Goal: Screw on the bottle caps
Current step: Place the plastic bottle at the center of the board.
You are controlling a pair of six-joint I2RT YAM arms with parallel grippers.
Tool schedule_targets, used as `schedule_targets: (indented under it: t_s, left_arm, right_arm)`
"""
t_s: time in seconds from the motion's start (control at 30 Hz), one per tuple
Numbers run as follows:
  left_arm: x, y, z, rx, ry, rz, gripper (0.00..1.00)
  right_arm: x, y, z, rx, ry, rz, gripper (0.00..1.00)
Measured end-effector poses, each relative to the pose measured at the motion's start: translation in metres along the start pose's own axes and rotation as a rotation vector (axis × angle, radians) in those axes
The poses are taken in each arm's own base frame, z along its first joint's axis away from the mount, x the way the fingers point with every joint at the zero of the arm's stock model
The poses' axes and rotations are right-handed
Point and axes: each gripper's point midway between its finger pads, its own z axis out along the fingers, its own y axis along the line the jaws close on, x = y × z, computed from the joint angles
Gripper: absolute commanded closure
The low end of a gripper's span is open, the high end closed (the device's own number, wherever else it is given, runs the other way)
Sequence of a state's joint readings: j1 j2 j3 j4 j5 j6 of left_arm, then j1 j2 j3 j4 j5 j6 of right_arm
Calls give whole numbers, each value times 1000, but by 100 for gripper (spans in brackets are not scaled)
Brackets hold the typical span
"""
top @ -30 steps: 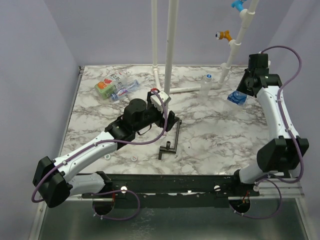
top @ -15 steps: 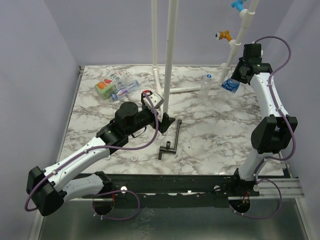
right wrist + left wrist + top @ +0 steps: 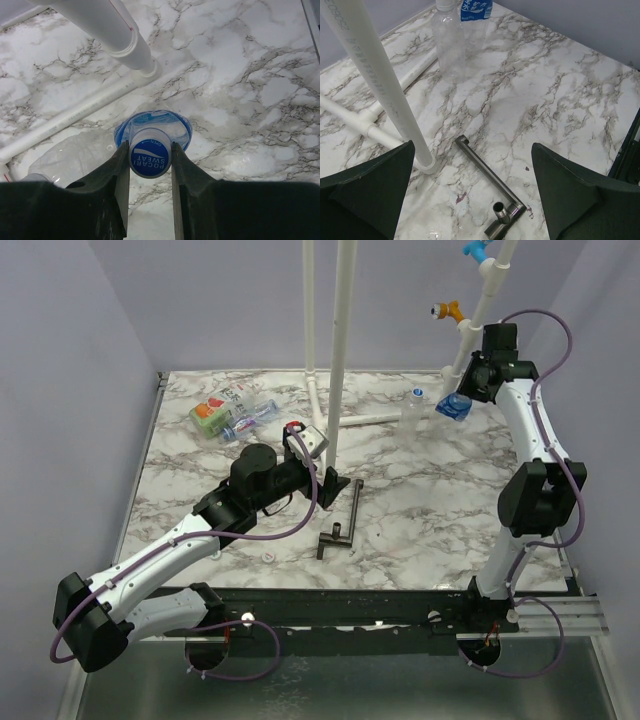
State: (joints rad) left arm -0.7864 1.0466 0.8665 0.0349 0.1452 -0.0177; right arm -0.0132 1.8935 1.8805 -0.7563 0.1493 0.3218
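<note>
My right gripper [image 3: 150, 146] is shut on the blue-topped cap [image 3: 150, 156] of a blue-labelled bottle [image 3: 181, 129], which hangs below it above the back right of the table [image 3: 455, 405]. A clear unlabelled bottle [image 3: 414, 410] stands just left of it, beside the pipe foot; its body also shows in the left wrist view [image 3: 451, 45]. My left gripper [image 3: 470, 200] is open over the middle of the table with nothing between its fingers. A small white cap [image 3: 270, 558] lies loose near the front. More bottles [image 3: 230, 412] lie at the back left, one with a green and orange label.
A dark L-shaped metal tool [image 3: 345, 520] lies under my left gripper [image 3: 490, 175]. Tall white pipes [image 3: 340, 330] rise from a horizontal pipe foot [image 3: 350, 115] at the back middle. A slanted pipe with coloured valves [image 3: 470, 330] stands right behind my right gripper. Purple walls enclose the table.
My right arm has carried the blue-labelled bottle back and left, close to the standing clear bottle. My left arm drew back slightly to the left, then held still.
</note>
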Motion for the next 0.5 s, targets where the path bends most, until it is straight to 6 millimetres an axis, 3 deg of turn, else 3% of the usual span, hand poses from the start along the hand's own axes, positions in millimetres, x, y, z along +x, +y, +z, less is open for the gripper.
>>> schedule_targets:
  t_s: [0.5]
  left_arm:
    - [4,1,0,1,11,-3,1]
  right_arm:
    - [11,18,10,23,26,-81,95]
